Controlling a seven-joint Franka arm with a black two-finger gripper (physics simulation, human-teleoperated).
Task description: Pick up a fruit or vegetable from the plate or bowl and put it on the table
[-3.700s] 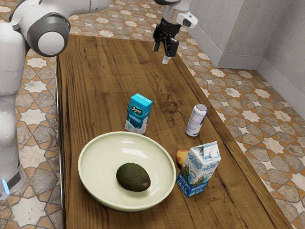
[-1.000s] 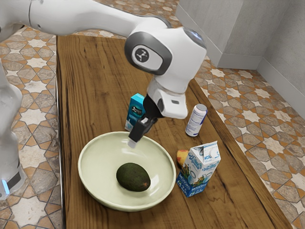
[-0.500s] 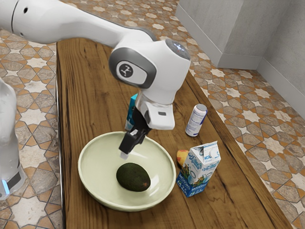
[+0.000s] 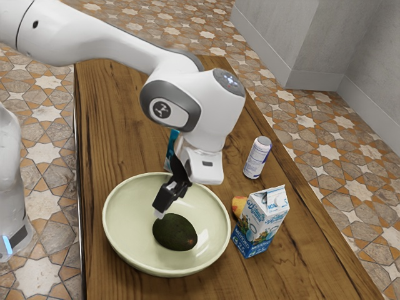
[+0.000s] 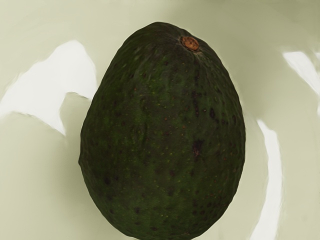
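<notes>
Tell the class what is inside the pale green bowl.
One avocado lies inside the bowl. The bowl's surface beneath the avocado is covered, and the claw hides a bit more in the exterior view.

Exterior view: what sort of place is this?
Likely a kitchen or dining room, simulated: a wooden table, a bowl with an avocado in it, a drink carton and patterned floor tiles.

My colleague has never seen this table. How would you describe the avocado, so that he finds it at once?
On the wooden table, find the wide, pale green bowl. The avocado lies inside it, dark green and egg-shaped, with a small brown stem spot. The yellow-red fruit, partly hidden by the milk-type carton, is outside the bowl.
</notes>
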